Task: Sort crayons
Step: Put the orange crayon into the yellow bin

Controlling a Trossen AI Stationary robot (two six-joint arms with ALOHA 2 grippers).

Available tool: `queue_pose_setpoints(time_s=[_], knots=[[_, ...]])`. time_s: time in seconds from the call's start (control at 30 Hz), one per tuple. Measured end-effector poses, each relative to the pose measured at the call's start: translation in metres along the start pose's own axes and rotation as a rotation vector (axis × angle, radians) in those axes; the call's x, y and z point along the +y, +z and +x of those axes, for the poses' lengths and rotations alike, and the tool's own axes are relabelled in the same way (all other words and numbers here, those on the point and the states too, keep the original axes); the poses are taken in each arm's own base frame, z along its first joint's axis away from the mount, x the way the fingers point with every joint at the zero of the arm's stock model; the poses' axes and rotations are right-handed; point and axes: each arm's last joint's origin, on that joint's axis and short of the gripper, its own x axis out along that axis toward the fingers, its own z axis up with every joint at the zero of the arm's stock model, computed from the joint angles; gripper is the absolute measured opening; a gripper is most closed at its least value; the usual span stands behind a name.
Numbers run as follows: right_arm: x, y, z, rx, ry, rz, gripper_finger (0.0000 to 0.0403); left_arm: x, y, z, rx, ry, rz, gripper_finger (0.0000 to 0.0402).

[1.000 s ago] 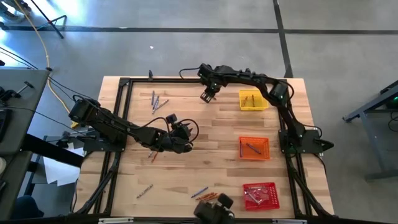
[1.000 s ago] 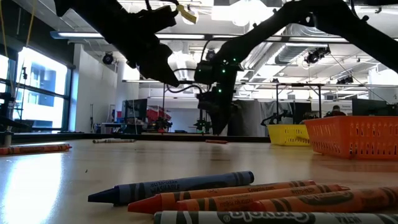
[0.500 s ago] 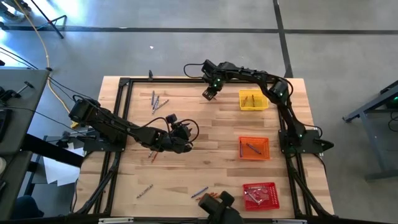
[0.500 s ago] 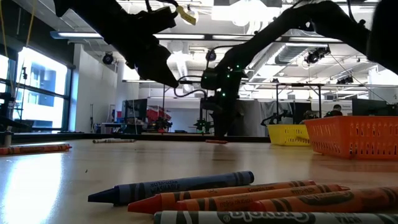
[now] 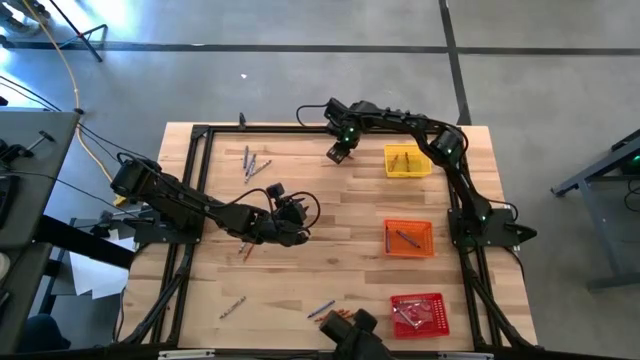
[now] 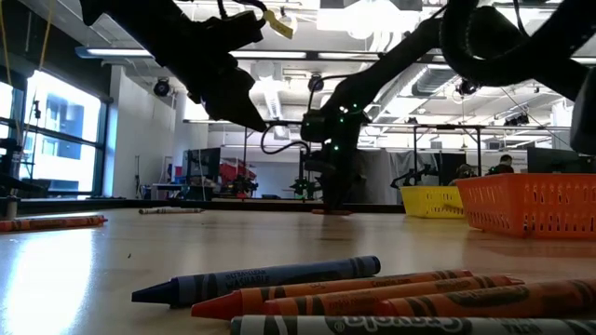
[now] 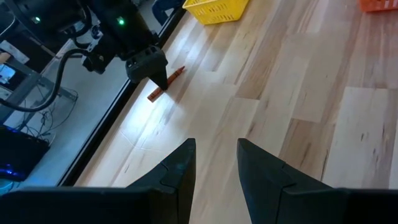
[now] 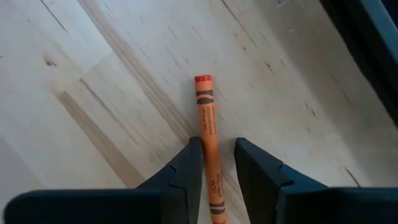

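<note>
We see the right gripper (image 5: 337,154) down low on the wooden table (image 5: 330,250), near its far edge, beside the yellow tray (image 5: 407,160). An orange crayon (image 8: 208,155) lies flat between its two fingers (image 8: 180,180), which sit close on both sides but do not look pressed tight. The left gripper (image 7: 214,171) hangs over the middle of the table, its jaws a little apart and holding nothing.

We see a table (image 5: 300,200) of pale wood with visible grain, smooth and slightly shiny. The orange crayon (image 8: 208,146) has a matt paper wrapper. The yellow tray (image 5: 407,160) looks like plastic mesh. The fingers (image 7: 178,177) look matt black plastic.
</note>
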Motion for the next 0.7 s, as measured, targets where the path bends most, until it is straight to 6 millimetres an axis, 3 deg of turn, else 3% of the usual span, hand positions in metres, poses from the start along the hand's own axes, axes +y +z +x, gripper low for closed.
queue_pose_setpoints(time_s=[0.23, 0.5, 0.6, 0.7], knots=[[0.000, -0.003, 0.001, 0.031, 0.026, 0.002, 0.0010, 0.000, 0.000, 0.000, 0.001, 0.001, 0.001, 0.0103], [0.003, -0.012, -0.007, 0.104, 0.049, 0.010, 0.0004, 0.000, 0.000, 0.000, 0.003, 0.001, 0.003, 0.0103], [0.005, -0.017, -0.024, 0.133, 0.070, 0.008, 0.0006, 0.000, -0.002, 0.000, 0.016, 0.002, -0.002, 0.0103], [0.008, -0.021, -0.056, 0.116, 0.071, -0.014, 0.0004, 0.001, -0.005, 0.000, 0.036, 0.006, -0.010, 0.0103]])
